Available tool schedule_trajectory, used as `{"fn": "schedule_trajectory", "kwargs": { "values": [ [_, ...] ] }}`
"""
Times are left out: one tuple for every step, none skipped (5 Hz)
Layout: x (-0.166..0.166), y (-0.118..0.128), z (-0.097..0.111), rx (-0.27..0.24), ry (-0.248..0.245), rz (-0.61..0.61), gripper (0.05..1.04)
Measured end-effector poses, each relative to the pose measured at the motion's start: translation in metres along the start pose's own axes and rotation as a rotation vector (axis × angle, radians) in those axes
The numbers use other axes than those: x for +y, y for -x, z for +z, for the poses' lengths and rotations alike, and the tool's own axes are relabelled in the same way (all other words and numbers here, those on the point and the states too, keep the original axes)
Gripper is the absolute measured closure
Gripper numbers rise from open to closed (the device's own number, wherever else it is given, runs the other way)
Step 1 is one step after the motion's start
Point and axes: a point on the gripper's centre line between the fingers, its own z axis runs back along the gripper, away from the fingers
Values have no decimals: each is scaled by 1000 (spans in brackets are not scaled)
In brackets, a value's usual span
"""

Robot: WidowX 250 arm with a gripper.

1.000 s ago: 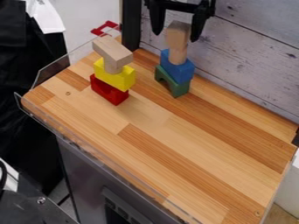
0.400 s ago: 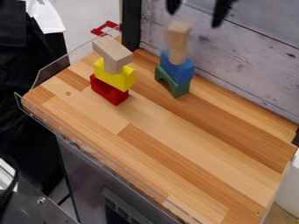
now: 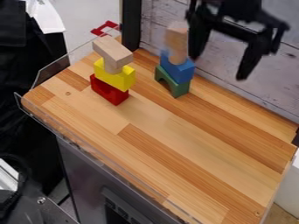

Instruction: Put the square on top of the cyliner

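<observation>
Right-hand stack, upper middle of the frame, four pieces, listed from the base: one green arch block (image 3: 182, 88), standing on the butcher-block counter (image 3: 175, 144); one blue block (image 3: 180, 71), seated on it; one natural-wood cylinder (image 3: 177, 57), upright on the blue; one natural-wood square block (image 3: 177, 35), the task's piece, resting on the cylinder's upper end. Black two-finger gripper (image 3: 218, 68), one, upper right of the frame, in front of the whitewashed plank wall (image 3: 257, 83): fingers spread wide, nothing between them; its left-hand finger in the picture hangs just beside the square block and the cylinder, contact not determinable. Second stack, upper left: red block (image 3: 107, 91) at the base, yellow block (image 3: 119, 80), a further wooden cylinder (image 3: 113, 69), oblong wooden block (image 3: 114, 50) laid across the top; no part in this task, by my reading. Step in hand, as judged: placement made, square block free of the grip, leaving only withdrawal. Next move called for: draw the gripper off toward the upper right, fingers kept apart, with no sweep toward the tower. Chief hazard: a brush from the nearer finger, apt to tip a tall, narrow column of loose pieces.
</observation>
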Motion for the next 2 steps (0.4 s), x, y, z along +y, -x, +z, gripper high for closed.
{"fn": "schedule_trajectory", "kwargs": {
  "values": [
    [-1,-3,-4,-26,13,35,83],
    [8,-4,-2,-46,5,74,83]
  ]
}}
